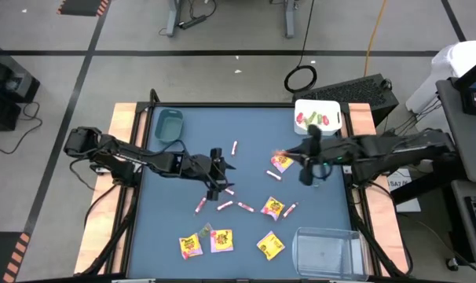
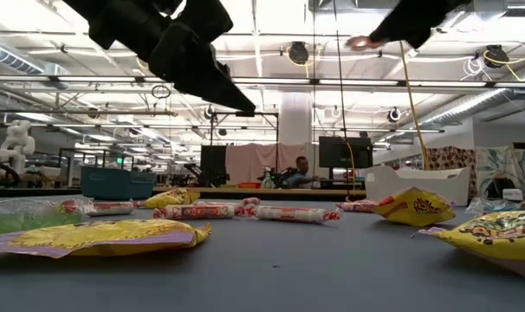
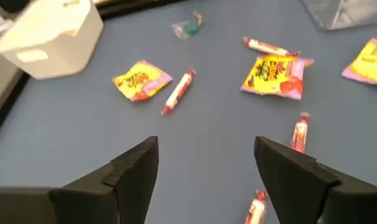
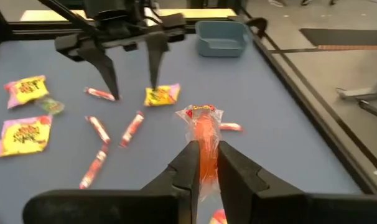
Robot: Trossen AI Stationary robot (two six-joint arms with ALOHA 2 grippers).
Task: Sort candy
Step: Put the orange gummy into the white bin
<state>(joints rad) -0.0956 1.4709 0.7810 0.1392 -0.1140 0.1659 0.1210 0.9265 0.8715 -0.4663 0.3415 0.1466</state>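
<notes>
The candy lies spread over the blue table (image 1: 175, 165): yellow packets (image 1: 272, 207), pink-white sticks (image 1: 225, 205) and a small green wrapped piece (image 3: 187, 27). My left gripper (image 3: 207, 168) hangs open above the middle of the table (image 1: 216, 179) with nothing between its fingers; sticks lie below it. My right gripper (image 4: 204, 165) is raised over the table's right half (image 1: 294, 159), shut on a red clear-wrapped candy (image 4: 204, 134). My right gripper pinches the red wrapped candy's middle (image 4: 205, 149) between its two fingers. Its crinkled clear end (image 4: 201, 115) sticks out past the fingertips. The fingers slant down from the table's right side. The candy is lifted clear of the table.
A teal bin (image 1: 169, 124) stands at the far left. At the far right is a white bin (image 1: 316, 116) holding green and red pieces. A clear bin (image 1: 326, 251) sits at the near right. Wooden rails edge the table on both sides.
</notes>
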